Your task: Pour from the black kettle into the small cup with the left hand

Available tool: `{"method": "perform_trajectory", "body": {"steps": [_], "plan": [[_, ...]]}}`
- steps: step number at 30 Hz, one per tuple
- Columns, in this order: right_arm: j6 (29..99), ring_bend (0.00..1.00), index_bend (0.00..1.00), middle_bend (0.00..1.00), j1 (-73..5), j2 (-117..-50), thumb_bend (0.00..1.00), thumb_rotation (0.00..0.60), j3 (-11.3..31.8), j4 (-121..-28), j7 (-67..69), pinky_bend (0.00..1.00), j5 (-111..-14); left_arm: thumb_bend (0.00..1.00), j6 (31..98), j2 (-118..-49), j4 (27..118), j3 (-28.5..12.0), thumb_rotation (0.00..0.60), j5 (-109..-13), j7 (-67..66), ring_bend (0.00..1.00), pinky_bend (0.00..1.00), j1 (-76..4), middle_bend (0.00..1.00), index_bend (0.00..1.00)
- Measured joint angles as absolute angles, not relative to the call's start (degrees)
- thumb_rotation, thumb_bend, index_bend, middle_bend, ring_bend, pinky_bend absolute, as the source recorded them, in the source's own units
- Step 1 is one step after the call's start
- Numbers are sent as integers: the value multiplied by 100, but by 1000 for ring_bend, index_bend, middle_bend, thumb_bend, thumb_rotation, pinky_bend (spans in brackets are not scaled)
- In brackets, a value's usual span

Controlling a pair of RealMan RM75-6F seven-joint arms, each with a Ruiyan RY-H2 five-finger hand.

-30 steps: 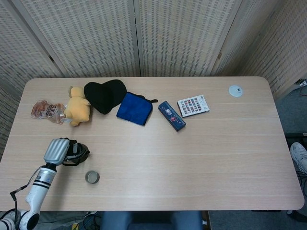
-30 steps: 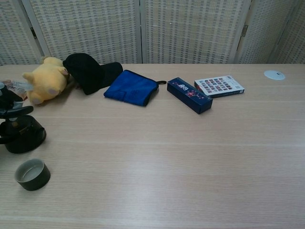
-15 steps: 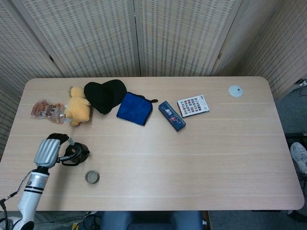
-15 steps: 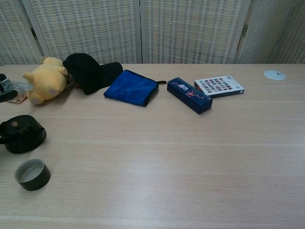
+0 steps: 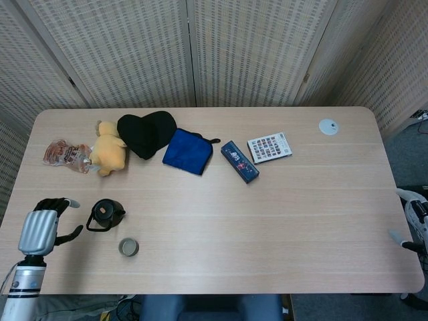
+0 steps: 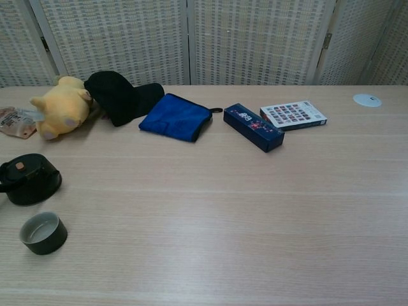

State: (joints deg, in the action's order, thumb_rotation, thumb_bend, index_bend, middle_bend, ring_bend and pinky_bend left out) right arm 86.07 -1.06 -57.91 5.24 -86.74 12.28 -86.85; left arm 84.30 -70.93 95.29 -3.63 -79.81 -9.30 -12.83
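The black kettle point(image 5: 107, 213) stands upright on the table near the front left, lid on, with its handle pointing left; the chest view shows the kettle point(image 6: 29, 179) at the left edge. The small dark cup point(image 5: 128, 247) stands just in front of it, to the right, and is seen again in the chest view point(image 6: 43, 233). My left hand point(image 5: 41, 224) hovers left of the kettle by the table's left edge, apart from it, fingers spread and holding nothing. A bit of my right hand point(image 5: 409, 234) shows at the far right edge, too little to read.
Along the back left lie a snack packet point(image 5: 63, 154), a yellow plush toy point(image 5: 107, 148), a black cap point(image 5: 146, 132) and a blue cloth point(image 5: 188, 150). A dark blue box point(image 5: 239, 161), a patterned card point(image 5: 269, 146) and a white disc point(image 5: 328, 126) sit further right.
My left hand has let go of the kettle and drawn back to the left and toward the front edge. The kettle stands free. Something of the right hand has appeared at the right edge.
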Motion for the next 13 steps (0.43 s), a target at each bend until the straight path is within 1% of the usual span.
{"method": "perform_trajectory", "body": {"steps": [4, 10, 13], "plan": [[8674, 120, 302, 318, -121, -5872, 141, 600, 470, -8661, 1233, 42, -8815, 223, 8705, -7037, 9672, -269, 600, -8207, -1017, 310, 228, -1096, 376, 390], [8770, 132, 334, 334, -113, -5926, 144, 600, 403, -8642, 1275, 101, -8935, 223, 8830, -6966, 9878, -115, 600, -8387, -1167, 311, 228, -902, 376, 392], [8821, 139, 337, 335, -111, -5940, 145, 600, 385, -8638, 1296, 109, -8977, 223, 8854, -6948, 9946, -64, 600, -8454, -1227, 310, 228, -838, 376, 395]]}}
